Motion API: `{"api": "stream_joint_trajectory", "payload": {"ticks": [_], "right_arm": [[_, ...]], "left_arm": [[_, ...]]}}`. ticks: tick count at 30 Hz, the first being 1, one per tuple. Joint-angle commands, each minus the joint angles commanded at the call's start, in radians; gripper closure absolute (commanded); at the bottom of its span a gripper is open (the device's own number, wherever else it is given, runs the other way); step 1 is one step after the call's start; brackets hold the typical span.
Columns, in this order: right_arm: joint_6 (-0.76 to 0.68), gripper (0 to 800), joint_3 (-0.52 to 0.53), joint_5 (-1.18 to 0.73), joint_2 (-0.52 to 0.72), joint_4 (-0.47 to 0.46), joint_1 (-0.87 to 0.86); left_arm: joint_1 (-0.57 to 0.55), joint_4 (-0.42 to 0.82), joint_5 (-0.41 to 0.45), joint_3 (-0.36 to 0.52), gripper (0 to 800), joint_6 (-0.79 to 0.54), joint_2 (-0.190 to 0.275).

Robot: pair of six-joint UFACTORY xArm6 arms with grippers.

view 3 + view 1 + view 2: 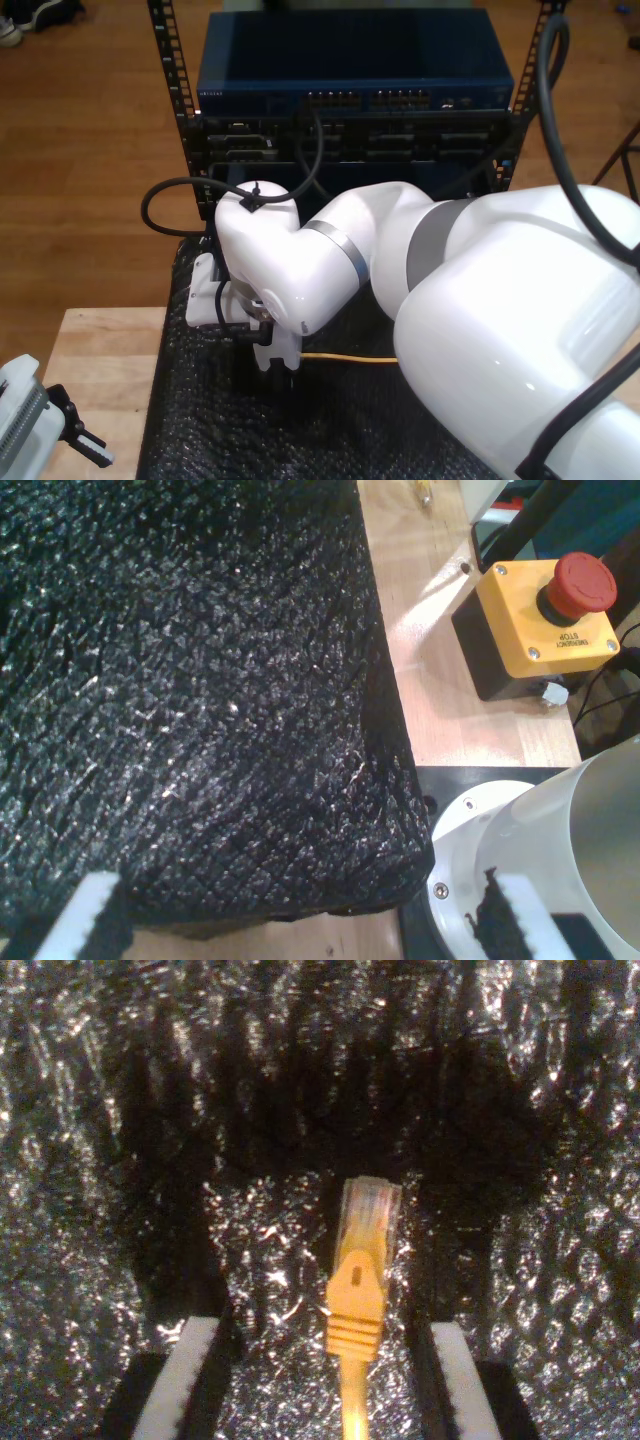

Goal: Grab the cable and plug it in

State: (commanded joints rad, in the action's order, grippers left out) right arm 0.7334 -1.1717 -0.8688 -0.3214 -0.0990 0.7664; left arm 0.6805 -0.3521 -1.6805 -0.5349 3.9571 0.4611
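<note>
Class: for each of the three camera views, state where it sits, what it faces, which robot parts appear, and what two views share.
First wrist view: on my first gripper, facing black textured foam mat edge, yellow emergency-stop box; jaws open.
Second wrist view: on my second gripper, facing down at yellow-orange network cable lying between open jaws.
Exterior view: above, facing blue server rack; white arm over mat.
Shared: second wrist and exterior views show the cable.

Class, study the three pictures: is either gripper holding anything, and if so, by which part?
Nothing is held. My second gripper is open, its fingers either side of the yellow-orange network cable's clear plastic plug, not touching. My first gripper is open over black padded foam.
</note>
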Motion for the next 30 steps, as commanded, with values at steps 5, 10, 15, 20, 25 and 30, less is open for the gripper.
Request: {"api": "stream_joint_trajectory", "payload": {"ticks": [5, 10, 15, 20, 25, 30], "right_arm": [[0.000, 447, -0.003, 0.000, 0.000, 0.000, 0.000], [0.000, 486, -0.005, 0.002, -0.002, -0.002, 0.000], [0.000, 536, -0.006, 0.002, 0.000, -0.012, 0.000], [-0.002, 566, -0.006, 0.002, 0.000, -0.023, 0.000], [-0.002, 589, -0.006, 0.002, -0.002, -0.021, 0.000], [-0.002, 612, -0.008, 0.002, -0.002, -0.021, 0.000]], "left_arm": [[0.000, 0.000, 0.000, 0.000, 0, 0.000, 0.000], [0.002, 0.000, -0.002, 0.000, 0, 0.000, 0.002], [0.002, 0.000, -0.002, 0.000, 0, -0.002, 0.000], [0.002, 0.000, -0.002, 0.000, 0, 0.000, 0.002], [0.002, 0.000, -0.002, 0.000, 0, -0.002, 0.002], [0.002, 0.000, -0.003, 0.000, 0, -0.002, 0.002]]}}
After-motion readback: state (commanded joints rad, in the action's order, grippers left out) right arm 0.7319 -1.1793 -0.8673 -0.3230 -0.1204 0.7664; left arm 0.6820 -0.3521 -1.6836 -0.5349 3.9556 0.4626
